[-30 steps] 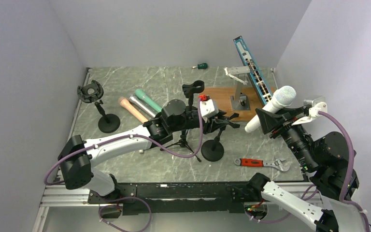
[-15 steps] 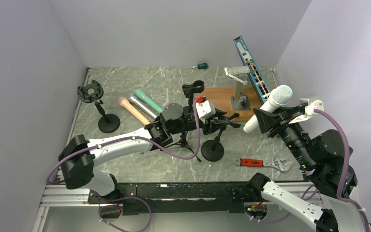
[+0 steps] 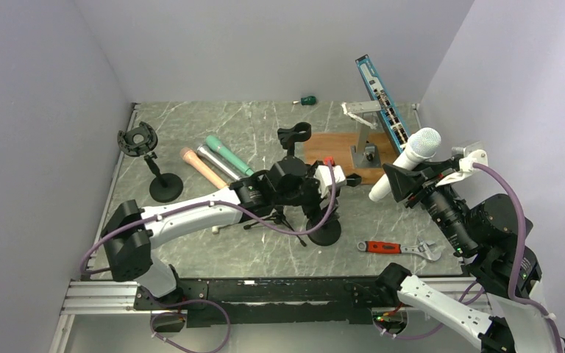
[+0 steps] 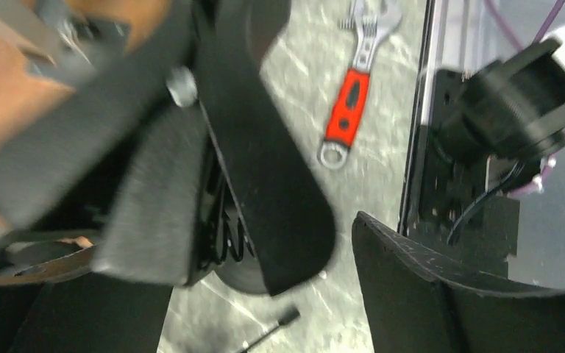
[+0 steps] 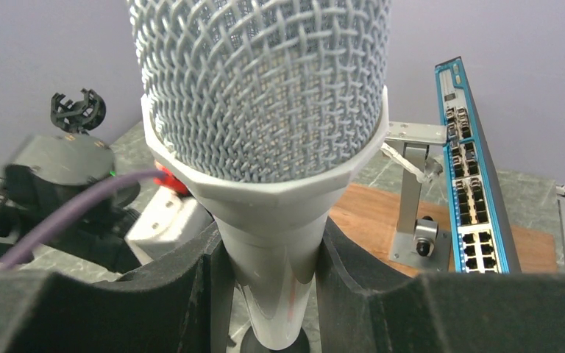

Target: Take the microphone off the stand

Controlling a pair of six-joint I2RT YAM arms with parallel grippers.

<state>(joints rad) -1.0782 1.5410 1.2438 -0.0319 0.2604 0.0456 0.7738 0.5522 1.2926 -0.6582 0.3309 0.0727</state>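
Note:
The white microphone [image 3: 409, 160] with its mesh head [image 5: 265, 81] is off the stand, held in the air at the right. My right gripper [image 3: 397, 182] [image 5: 268, 294] is shut on its tapered handle, pads pressed on both sides. The black stand has a round base [image 3: 325, 232] on the table and a spring clip [image 4: 265, 184] on top that holds nothing. My left gripper [image 3: 347, 180] [image 4: 257, 309] is at that clip, open. Its right finger [image 4: 427, 294] stands apart from the clip's paddle. The left wrist view is blurred.
A red-handled wrench [image 3: 397, 248] [image 4: 346, 103] lies right of the base. A tripod stand [image 3: 283, 215] and a stand with a round mount [image 3: 163, 185] are to the left. Three microphones [image 3: 213, 162] lie behind. A wooden board [image 3: 338, 151], a blue switch [image 3: 386, 107] and a screwdriver [image 3: 307, 100] sit at the back.
My left gripper has opened at the stand's clip and moved down. My right gripper has barely moved the microphone.

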